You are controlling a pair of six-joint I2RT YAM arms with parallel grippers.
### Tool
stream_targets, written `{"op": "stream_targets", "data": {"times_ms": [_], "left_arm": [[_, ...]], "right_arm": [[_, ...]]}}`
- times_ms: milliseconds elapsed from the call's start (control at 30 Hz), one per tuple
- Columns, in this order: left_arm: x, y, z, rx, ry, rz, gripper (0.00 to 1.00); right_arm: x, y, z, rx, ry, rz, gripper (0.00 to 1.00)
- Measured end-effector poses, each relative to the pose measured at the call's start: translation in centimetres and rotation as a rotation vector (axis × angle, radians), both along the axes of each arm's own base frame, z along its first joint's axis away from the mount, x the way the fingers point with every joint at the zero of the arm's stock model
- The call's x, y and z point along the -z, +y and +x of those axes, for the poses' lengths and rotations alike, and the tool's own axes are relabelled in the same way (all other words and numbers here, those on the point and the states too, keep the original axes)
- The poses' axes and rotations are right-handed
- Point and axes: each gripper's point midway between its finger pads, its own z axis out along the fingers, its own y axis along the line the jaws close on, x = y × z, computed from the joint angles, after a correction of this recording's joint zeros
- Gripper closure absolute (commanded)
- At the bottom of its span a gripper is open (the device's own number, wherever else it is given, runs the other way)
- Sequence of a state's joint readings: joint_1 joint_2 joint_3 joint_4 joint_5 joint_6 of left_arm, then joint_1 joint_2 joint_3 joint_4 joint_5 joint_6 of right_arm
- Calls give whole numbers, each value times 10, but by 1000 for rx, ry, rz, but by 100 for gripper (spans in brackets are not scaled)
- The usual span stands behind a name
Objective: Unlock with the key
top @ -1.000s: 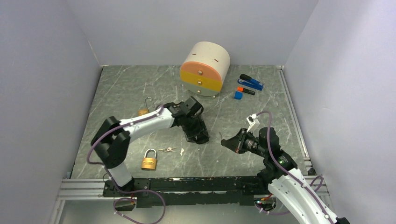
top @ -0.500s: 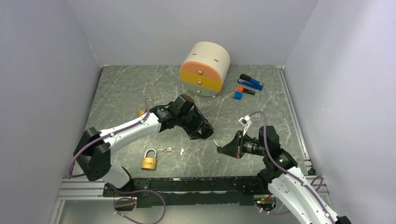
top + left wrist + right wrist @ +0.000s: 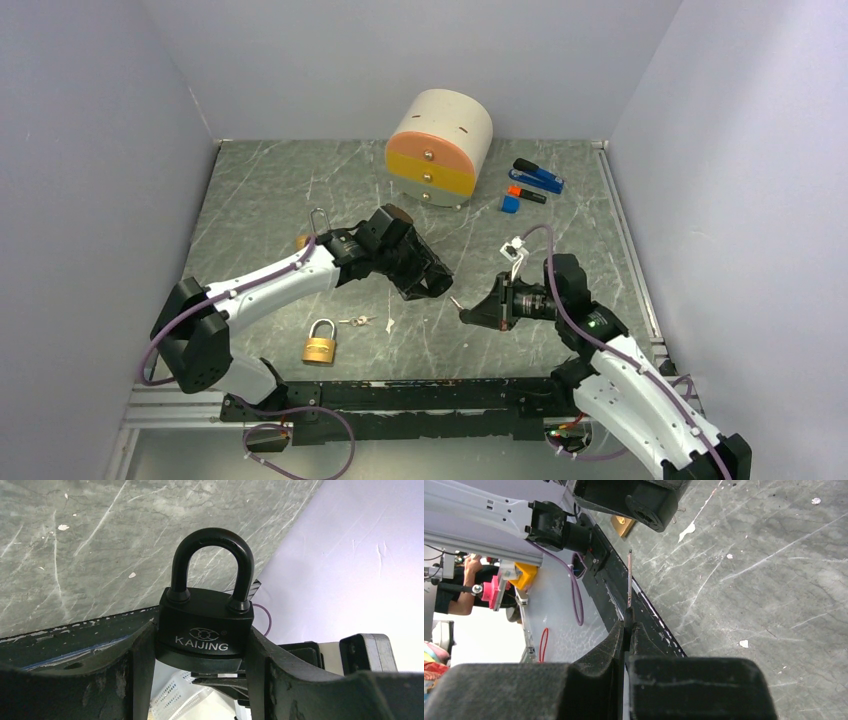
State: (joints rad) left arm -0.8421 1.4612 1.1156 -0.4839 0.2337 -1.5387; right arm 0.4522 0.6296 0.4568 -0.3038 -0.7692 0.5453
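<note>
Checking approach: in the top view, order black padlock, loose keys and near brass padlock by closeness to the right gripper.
1. Black padlock, just left, in the left gripper.
2. Loose keys, farther left.
3. Near brass padlock, farthest left.

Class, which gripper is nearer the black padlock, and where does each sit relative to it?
Left. The left gripper clamps the black padlock by its body. The right gripper, shut on the key, sits to the lock's right, key tip aimed at it with a gap between.
</note>
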Motion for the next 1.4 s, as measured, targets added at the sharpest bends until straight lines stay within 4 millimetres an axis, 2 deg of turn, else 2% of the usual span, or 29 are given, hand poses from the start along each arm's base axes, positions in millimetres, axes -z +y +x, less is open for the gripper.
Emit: {"op": "stream_targets", "data": {"times_ms": [300, 667, 1167, 1400], "left_arm": [[-1, -1, 2, -16, 7, -8, 97], [11, -4, 5, -17, 23, 9, 97], [11, -3, 9, -32, 6, 17, 97], [11, 1, 14, -61, -23, 33, 97]], "right_arm": [[10, 3, 8, 8, 54, -26, 100], [5, 7, 26, 55, 54, -39, 100], [6, 8, 29, 61, 74, -35, 100], [-4, 9, 25, 46, 41, -6, 100]]}}
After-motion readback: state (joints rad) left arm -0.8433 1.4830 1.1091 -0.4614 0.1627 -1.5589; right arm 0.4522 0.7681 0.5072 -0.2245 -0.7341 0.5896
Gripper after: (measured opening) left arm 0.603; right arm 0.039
